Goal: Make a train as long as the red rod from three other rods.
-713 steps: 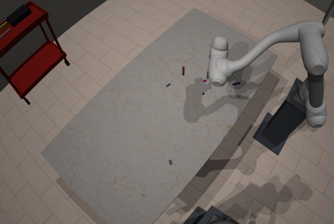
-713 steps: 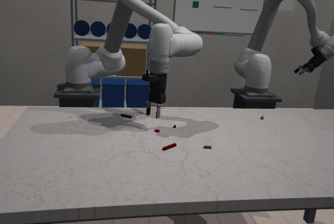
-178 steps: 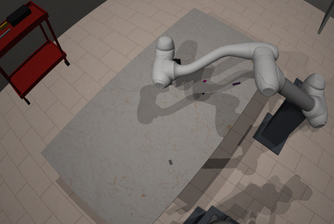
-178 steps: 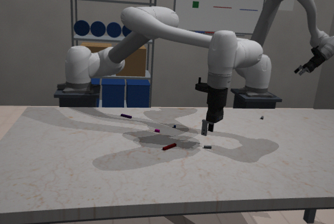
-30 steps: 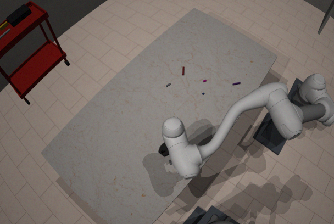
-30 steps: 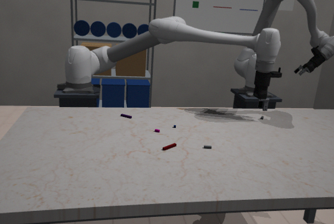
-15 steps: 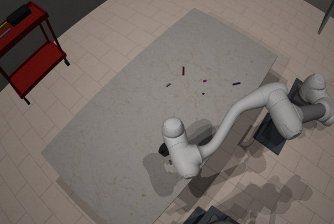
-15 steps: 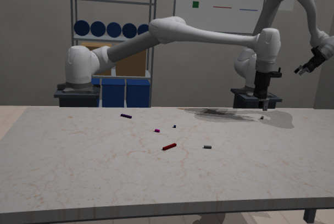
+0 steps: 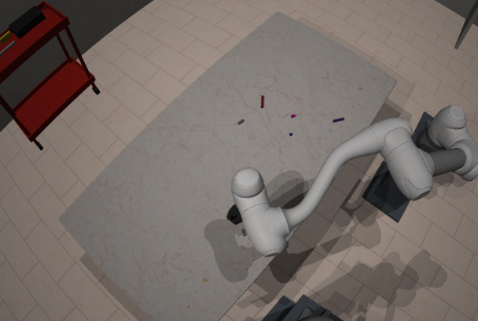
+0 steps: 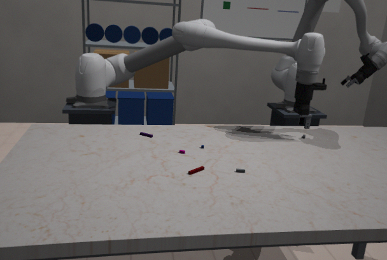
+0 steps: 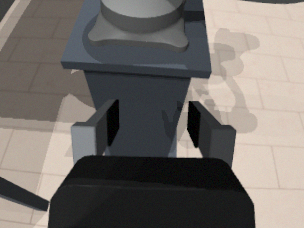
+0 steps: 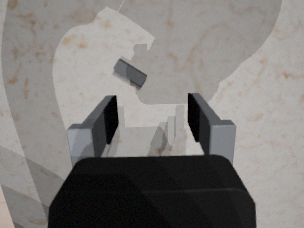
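A red rod [image 9: 262, 101] [image 10: 196, 170] lies flat. A grey rod [image 9: 240, 121] [image 10: 240, 170], a magenta rod [image 9: 292, 116] [image 10: 182, 151], a blue rod [image 9: 291, 134] [image 10: 202, 146] and a purple rod [image 9: 338, 119] [image 10: 146, 134] lie apart around it. A second grey rod [image 9: 244, 232] [image 10: 303, 136] [image 12: 130, 72] lies alone, partly in shadow. My right gripper [image 10: 304, 123] [image 12: 152, 108] is open and empty, pointing down above the table near this second grey rod, which lies ahead and left of the fingers in the right wrist view. My left gripper [image 10: 346, 83] [image 11: 153, 114] is open and empty, raised away from the table.
The marble table [image 9: 157, 167] [image 10: 111, 199] bears the rods. The right arm [image 9: 326, 182] [image 10: 251, 41] reaches across one long edge in the top view and hides part of the table. A red cart [image 9: 55, 97] stands off the opposite side.
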Robot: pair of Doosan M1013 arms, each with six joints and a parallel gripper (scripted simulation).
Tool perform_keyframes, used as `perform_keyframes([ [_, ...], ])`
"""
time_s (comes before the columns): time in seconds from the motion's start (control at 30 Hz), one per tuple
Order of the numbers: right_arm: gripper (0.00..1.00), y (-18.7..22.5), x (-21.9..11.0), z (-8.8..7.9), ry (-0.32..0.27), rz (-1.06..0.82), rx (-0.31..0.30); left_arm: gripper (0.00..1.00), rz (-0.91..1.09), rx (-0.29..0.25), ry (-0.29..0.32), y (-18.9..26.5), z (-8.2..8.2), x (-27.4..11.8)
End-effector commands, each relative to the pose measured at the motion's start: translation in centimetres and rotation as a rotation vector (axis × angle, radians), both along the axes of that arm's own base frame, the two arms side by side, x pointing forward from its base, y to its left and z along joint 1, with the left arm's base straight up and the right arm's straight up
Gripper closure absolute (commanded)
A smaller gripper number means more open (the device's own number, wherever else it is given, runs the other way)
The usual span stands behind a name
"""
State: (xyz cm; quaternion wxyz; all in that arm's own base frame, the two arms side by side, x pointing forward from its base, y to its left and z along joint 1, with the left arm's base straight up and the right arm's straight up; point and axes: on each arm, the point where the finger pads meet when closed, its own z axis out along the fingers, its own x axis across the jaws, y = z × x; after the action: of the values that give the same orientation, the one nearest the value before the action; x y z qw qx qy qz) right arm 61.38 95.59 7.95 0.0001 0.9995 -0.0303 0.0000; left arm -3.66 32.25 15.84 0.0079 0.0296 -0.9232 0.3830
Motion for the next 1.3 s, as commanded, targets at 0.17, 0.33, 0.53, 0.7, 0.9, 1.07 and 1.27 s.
perform_keyframes([
  [0.17,0.00,0.0,0.0,0.2,-0.001,0.000,0.002,0.00,0.000,0.001,0.000,0.0,0.0,0.0],
  [0.33,0.00,0.0,0.0,0.2,-0.001,0.000,0.002,0.00,0.000,0.001,0.000,0.0,0.0,0.0],
  [0.53,0.00,0.0,0.0,0.2,-0.001,0.000,0.002,0.00,0.000,0.001,0.000,0.0,0.0,0.0],
  [0.7,0.00,0.0,0.0,0.2,-0.001,0.000,0.002,0.00,0.000,0.001,0.000,0.0,0.0,0.0],
  [0.9,0.00,-3.0,2.1,0.6,-0.001,-0.018,0.002,0.00,0.000,0.001,0.000,0.0,0.0,0.0],
  [1.07,0.00,-6.5,4.2,0.9,-0.001,-0.037,0.002,0.00,0.000,0.001,0.000,0.0,0.0,0.0],
  [1.27,0.00,-12.1,6.8,1.3,-0.001,-0.067,0.002,0.00,0.000,0.001,0.000,0.0,0.0,0.0],
])
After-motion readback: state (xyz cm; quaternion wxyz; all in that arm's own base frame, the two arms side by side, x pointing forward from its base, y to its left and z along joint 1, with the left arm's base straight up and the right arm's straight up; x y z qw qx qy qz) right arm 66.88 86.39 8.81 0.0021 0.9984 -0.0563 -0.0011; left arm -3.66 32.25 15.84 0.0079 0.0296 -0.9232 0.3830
